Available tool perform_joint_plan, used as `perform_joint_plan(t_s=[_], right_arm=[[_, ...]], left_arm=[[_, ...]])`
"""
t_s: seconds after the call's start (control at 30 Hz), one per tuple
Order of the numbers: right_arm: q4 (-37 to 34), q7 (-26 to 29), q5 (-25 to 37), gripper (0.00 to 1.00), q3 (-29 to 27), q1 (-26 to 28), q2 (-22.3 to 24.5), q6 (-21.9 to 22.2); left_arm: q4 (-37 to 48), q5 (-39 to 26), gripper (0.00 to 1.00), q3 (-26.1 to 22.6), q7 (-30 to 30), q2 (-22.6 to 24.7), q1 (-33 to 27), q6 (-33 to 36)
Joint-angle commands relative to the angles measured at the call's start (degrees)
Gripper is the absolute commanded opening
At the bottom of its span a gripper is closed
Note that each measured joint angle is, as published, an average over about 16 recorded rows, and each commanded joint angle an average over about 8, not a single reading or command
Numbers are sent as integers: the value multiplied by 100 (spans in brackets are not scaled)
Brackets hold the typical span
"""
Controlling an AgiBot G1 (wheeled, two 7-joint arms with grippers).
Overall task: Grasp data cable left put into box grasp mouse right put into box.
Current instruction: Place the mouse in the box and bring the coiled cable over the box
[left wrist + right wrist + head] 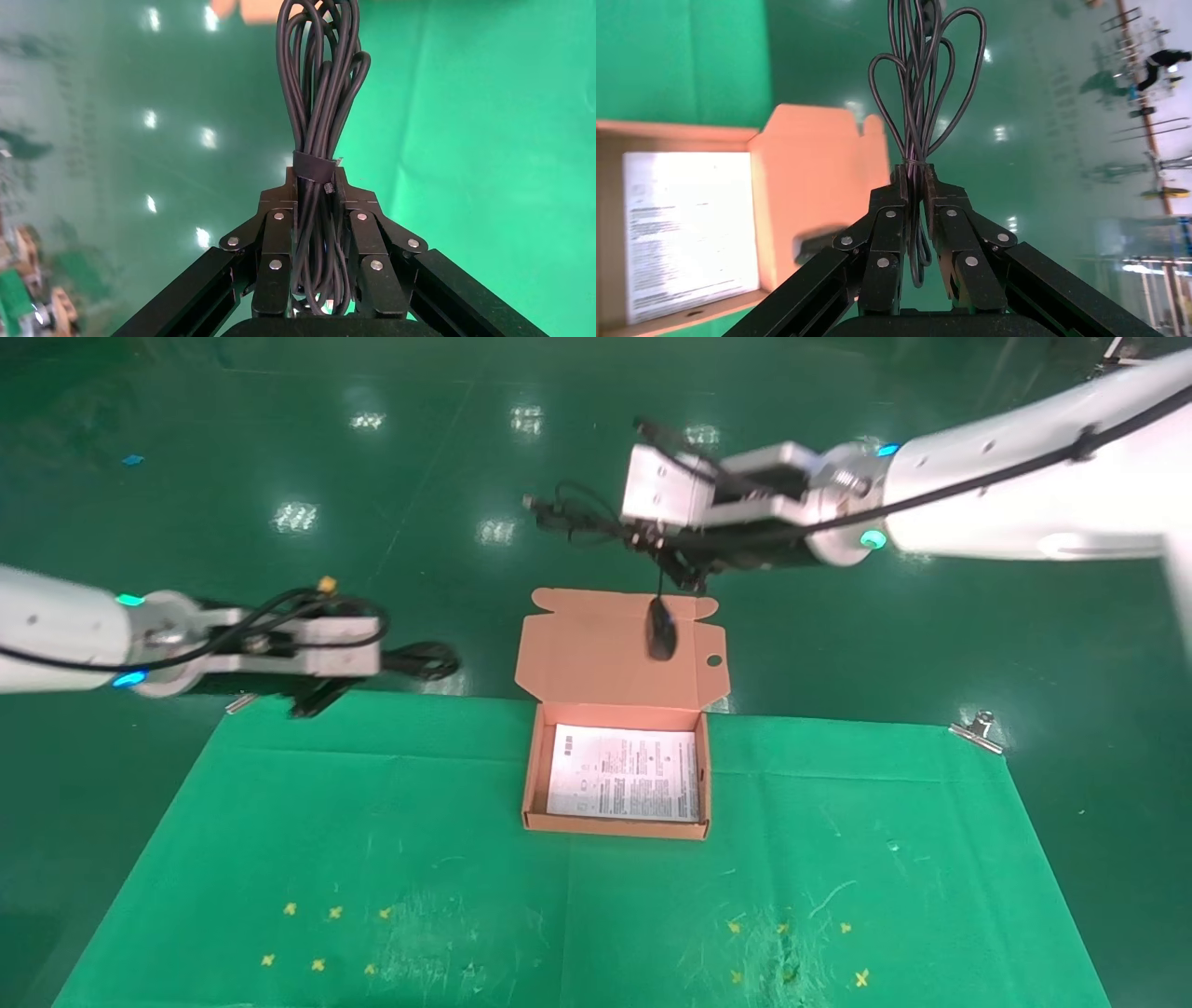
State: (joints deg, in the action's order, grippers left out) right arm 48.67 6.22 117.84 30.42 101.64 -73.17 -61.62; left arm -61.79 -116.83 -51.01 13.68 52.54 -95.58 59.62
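on the green surface (372,859) stands the box (532,775), lid open, with a white leaflet (624,773) inside. left gripper (316,184) is off the surface's far left corner, fingers closed on the data cable (320,84). right gripper (916,179) is above the lid, fingers clamped on the thin cord (926,98); the mouse (660,628) hangs below.
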Motion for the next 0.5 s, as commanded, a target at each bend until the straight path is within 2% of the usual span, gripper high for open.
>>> perform_joint_plan(t_s=[0.03, 0.5], right_arm=[[-60, -25, 26, 0, 25, -36, -31, 23], [-469, -103, -139, 0, 381, -321, -417, 195]], left_arm=[[-78, -64, 0, -25, 131, -117, 44, 103], [-960, -573, 0, -86, 1226, -630, 241, 598]])
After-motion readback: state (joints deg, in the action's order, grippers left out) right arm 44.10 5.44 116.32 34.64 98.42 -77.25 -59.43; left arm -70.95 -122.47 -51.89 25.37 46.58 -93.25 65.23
